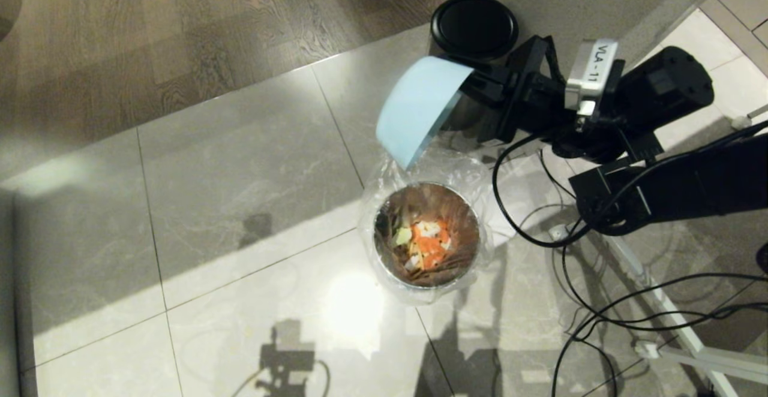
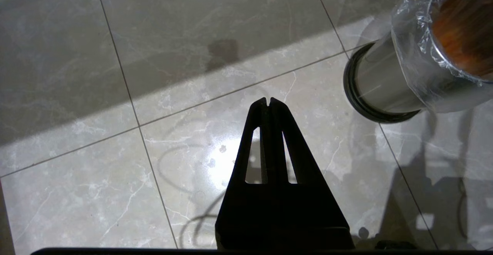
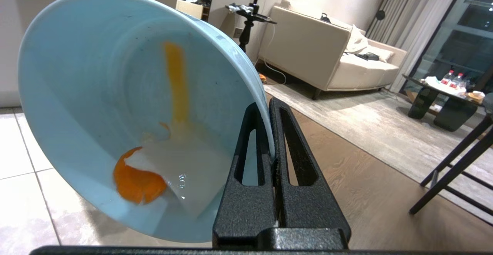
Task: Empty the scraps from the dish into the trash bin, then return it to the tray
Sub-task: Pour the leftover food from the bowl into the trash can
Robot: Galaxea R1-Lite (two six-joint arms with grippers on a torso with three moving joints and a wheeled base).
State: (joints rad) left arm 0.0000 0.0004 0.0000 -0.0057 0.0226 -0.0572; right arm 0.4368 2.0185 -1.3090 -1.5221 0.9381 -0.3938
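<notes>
The right gripper [image 3: 269, 108] has its fingers pinching the rim of the dish [image 1: 417, 109], one finger inside the rim and one outside. The pale-blue dish is held in the air, tipped steeply on edge, its lower lip hanging just above the far side of the trash bin [image 1: 427, 235]. In the right wrist view an orange piece [image 3: 136, 182] and a pale wet smear cling to the lowest part of the dish's inside, with a yellow-orange streak running up the wall.

The bin stands on the floor [image 1: 240, 217], its crinkly clear bag folded out over the rim. The scraps [image 1: 429, 244], orange and pale bits, lie in a heap at its bottom.

The left gripper [image 2: 269, 103] has its fingers pressed together, with nothing between them, above bare tile beside the bin.

The floor is glossy grey marble-look tile with thin grout lines, bright glare spots and shadows of the robot. Brown wood flooring [image 1: 210, 25] begins beyond it. A black-lidded steel bin [image 1: 474, 25] stands just behind the dish against a wall. Black cables [image 1: 570, 253] trail over the tiles under the right arm, near a white frame. The right wrist view shows a cream sofa [image 3: 327, 54], a rug and a low table with bottles.
</notes>
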